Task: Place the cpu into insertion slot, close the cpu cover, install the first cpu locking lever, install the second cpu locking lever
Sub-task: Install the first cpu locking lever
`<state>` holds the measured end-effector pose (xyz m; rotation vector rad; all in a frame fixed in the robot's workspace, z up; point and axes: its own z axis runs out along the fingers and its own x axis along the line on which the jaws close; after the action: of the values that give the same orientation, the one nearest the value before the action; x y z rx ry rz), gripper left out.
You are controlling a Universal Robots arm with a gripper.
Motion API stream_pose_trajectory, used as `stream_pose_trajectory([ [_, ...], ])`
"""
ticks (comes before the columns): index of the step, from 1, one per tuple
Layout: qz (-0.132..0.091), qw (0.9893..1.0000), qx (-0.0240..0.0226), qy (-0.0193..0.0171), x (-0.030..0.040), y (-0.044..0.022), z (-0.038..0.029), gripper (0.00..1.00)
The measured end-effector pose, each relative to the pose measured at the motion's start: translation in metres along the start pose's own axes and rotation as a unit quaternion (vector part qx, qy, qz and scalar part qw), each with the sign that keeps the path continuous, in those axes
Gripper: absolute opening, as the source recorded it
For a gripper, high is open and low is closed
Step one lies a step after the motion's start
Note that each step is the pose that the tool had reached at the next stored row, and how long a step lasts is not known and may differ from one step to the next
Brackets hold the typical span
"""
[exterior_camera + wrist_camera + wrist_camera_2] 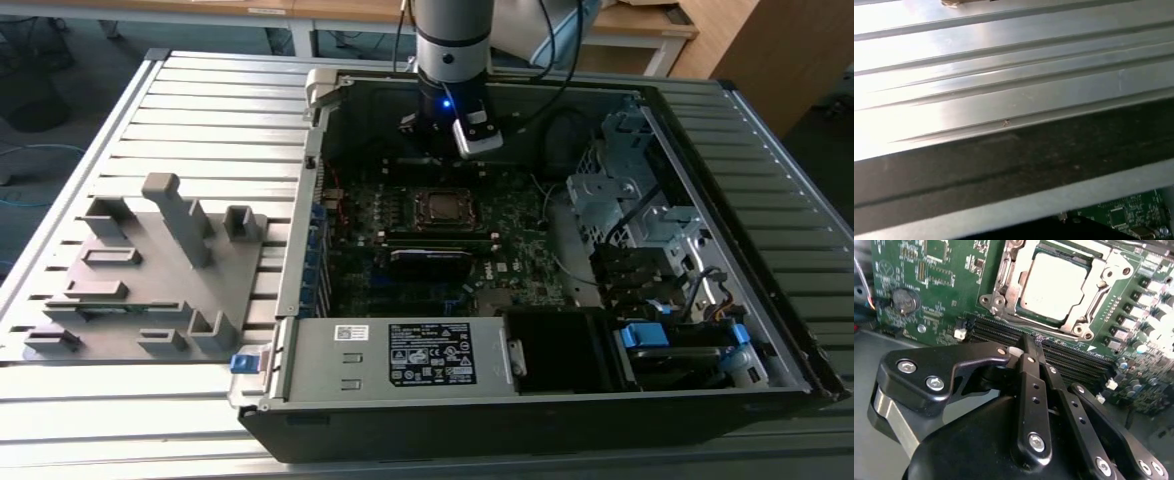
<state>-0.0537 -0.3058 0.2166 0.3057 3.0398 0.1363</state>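
Observation:
The cpu lies flat in the insertion slot on the green motherboard, its silver top facing up. The cpu cover, a silver frame, lies down around it. A thin locking lever runs along one side of the frame and another along the opposite side. My gripper hovers beside the slot over the black memory slots, its black fingers shut with nothing between them. In the exterior view my gripper hangs inside the case, just behind the cpu.
The open computer case lies on a slatted metal table. A grey fixture block stands at the exterior view's left. Drive cages and cables fill the case's right side. The first wrist view shows table slats and the case rim.

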Motion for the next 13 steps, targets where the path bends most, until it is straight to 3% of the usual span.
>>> stream_pose_trajectory([
  [3,-0.025,0.9997,-0.0017,0.0024,0.0001,-0.0001,0.0006,0.10],
  [8,-0.032,0.9995,0.0070,0.0024,-0.0003,-0.0029,0.0006,0.10],
  [13,-0.033,0.9994,0.0105,0.0019,-0.0019,-0.0126,0.0001,0.10],
])
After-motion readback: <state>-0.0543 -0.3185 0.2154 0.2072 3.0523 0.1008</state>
